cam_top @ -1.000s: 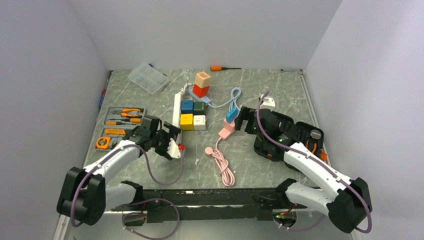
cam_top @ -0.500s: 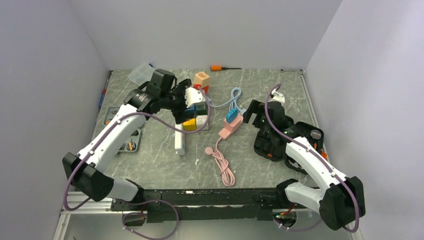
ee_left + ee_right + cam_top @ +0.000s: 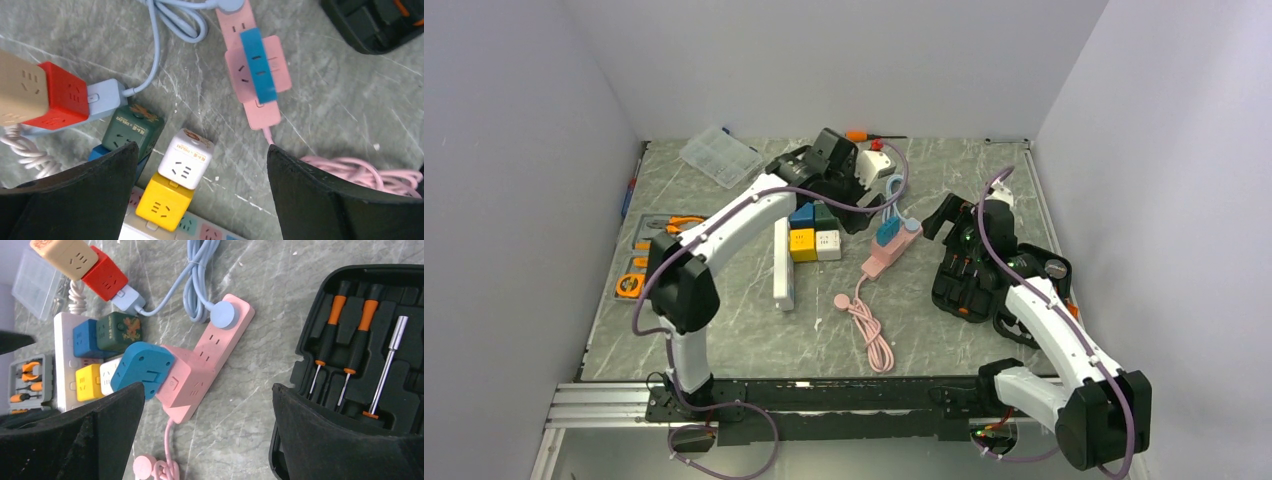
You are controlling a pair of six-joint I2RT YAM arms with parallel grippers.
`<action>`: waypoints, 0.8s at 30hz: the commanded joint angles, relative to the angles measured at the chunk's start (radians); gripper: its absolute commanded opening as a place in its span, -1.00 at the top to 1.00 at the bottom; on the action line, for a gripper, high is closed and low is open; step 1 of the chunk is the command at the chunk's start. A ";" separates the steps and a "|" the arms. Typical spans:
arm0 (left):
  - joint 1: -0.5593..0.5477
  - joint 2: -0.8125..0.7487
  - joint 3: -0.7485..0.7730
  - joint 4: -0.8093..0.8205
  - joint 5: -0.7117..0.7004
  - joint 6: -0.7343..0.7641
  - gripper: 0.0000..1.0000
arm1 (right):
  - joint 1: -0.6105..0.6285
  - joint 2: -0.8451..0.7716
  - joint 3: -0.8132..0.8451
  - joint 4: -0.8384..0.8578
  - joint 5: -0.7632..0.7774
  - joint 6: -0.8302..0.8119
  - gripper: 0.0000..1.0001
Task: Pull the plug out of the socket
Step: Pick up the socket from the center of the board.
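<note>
Ideally, left gripper (image 3: 202,150) and right gripper (image 3: 208,386), both spread wide and empty, share it: one pins the pink strip (image 3: 220,345), one draws the blue plug (image 3: 142,367) straight out.

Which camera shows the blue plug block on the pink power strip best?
Right wrist: the blue plug block looms largest, face and side visible on the pink power strip. Left wrist shows only its narrow top; top external shows it small.

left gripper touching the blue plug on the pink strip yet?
Apart. Left wrist view: the blue plug sits on the pink strip, well clear of both open fingers of the left gripper.
</note>
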 commanded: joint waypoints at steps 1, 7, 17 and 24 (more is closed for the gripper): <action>-0.018 0.042 0.035 0.105 -0.058 -0.170 -0.99 | -0.015 -0.027 0.050 0.004 -0.051 0.015 -0.99; -0.060 0.021 -0.121 0.336 -0.065 -0.230 -0.99 | -0.037 -0.006 0.065 0.003 -0.052 0.010 -1.00; -0.157 0.079 -0.223 0.483 -0.230 -0.226 -0.99 | -0.056 -0.033 0.052 0.052 -0.044 -0.027 -0.99; -0.178 0.141 -0.224 0.511 -0.316 -0.178 -0.99 | -0.059 0.003 0.082 0.046 -0.043 -0.035 -0.99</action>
